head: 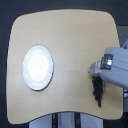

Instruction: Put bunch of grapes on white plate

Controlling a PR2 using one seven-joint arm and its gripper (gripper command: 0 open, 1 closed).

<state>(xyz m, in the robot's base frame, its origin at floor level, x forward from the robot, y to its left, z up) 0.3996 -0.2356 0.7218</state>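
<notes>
Looks like a robot lab or test setup, not a home. Bare light-wood tabletop with rounded corners point(65, 45) seen from straight overhead, dark plain floor point(5, 10) around it, no furniture or household clutter visible. Only staged props on it: a round glossy white plate point(38, 67) and a dark purple-black bunch of grapes point(98, 90). A bulky grey robot arm point(114, 67) reaches in from the exterior view's right.

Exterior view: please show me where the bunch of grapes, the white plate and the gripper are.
bunch of grapes point(98, 91), exterior view, on the middle of the dark cluster.
white plate point(37, 67), exterior view, on the centre of the dish.
gripper point(94, 71), exterior view, on its tip above the cluster.
</notes>
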